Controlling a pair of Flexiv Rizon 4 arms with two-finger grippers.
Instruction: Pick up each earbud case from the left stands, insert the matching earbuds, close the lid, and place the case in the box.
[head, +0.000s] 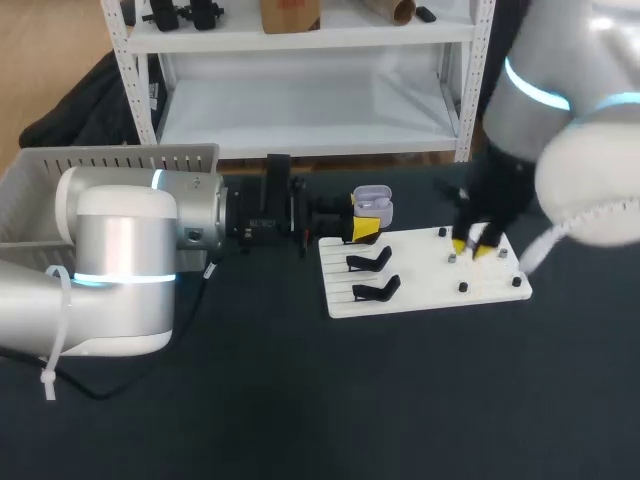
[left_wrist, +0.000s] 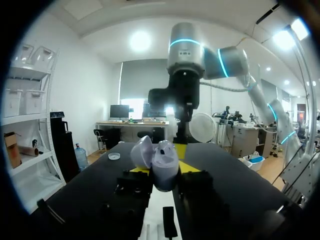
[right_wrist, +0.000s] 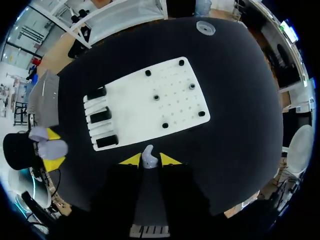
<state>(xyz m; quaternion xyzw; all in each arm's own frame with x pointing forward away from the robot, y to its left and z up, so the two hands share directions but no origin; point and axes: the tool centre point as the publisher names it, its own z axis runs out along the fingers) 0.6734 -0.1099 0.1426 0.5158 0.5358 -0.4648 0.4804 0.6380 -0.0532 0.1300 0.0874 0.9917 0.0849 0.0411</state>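
Your left pincer (head: 365, 228) is clenched on a glossy lavender plastic earbud case (head: 372, 204). Its lid is hinged open, and it hangs above the dark table (head: 300, 400), just beside the white pegged board (head: 430, 292). Your right pincer (right_wrist: 149, 161) pinches a small pale earbud (right_wrist: 148, 154) near that board.

Both arms are built of fat, rounded silver-grey cylinders. The left arm (head: 120, 260) has glowing cyan rings (head: 125, 277) at its joints, a white zip tie (head: 57, 335) around one link and a thin black cable (head: 195, 295) beneath. Its wrist section is black and blocky, ending in the left end effector (head: 367, 228) with yellow tips. The right arm (head: 560, 120) carries the same rings, a white ribbed hose (head: 535, 248) and the black, yellow-tipped right end effector (head: 475, 247).
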